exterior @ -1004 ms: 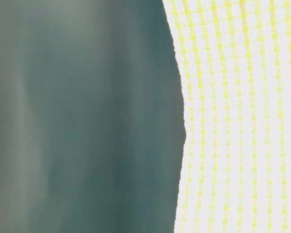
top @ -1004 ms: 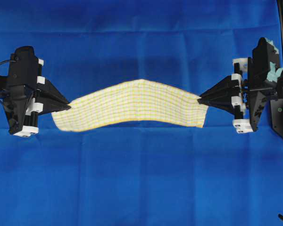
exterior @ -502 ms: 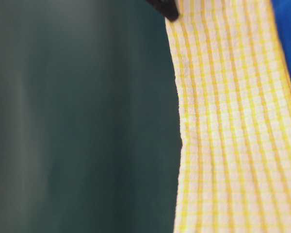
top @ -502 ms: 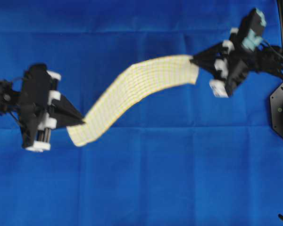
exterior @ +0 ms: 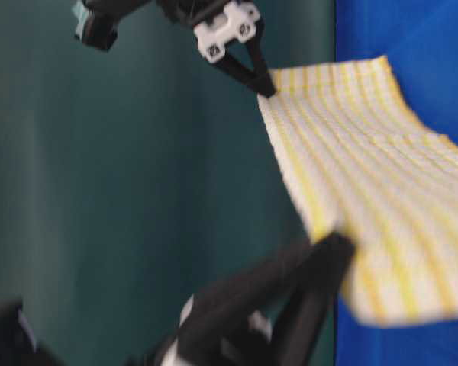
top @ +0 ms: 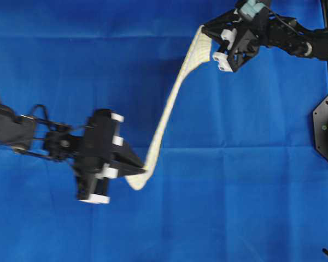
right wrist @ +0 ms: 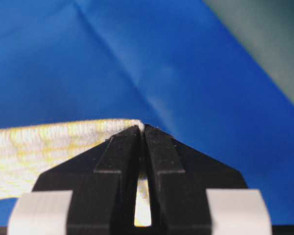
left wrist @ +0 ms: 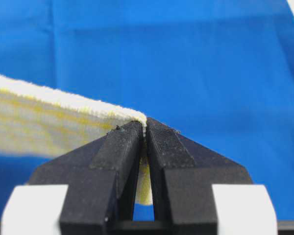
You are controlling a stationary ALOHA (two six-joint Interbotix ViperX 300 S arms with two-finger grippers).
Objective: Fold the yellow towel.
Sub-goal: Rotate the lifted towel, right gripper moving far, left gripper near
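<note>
Overhead exterior view: the yellow towel (top: 169, 112) hangs as a narrow band stretched diagonally above the blue cloth (top: 251, 191) covering the tabletop. Its lower end is pinched in the left hand (top: 141, 167), low and left of centre; its upper end is pinched in the right hand (top: 204, 30) at the top of the view. The 2 hands are well apart.

Table-level exterior view: the towel (exterior: 366, 175) appears broad-side on, checked yellow and white, sagging between the hands. The right hand (exterior: 267, 90) grips 1 upper corner; the left hand (exterior: 334, 242), blurred in the foreground, grips the near edge. A dark green backdrop (exterior: 99, 191) fills the left side.

Left wrist view: the left hand (left wrist: 144, 128) is closed on the towel's edge (left wrist: 49, 117), which runs off to the left.

Right wrist view: the right hand (right wrist: 141, 130) is closed on the towel's edge (right wrist: 44, 147), cloth again trailing left.

No containers in view.
</note>
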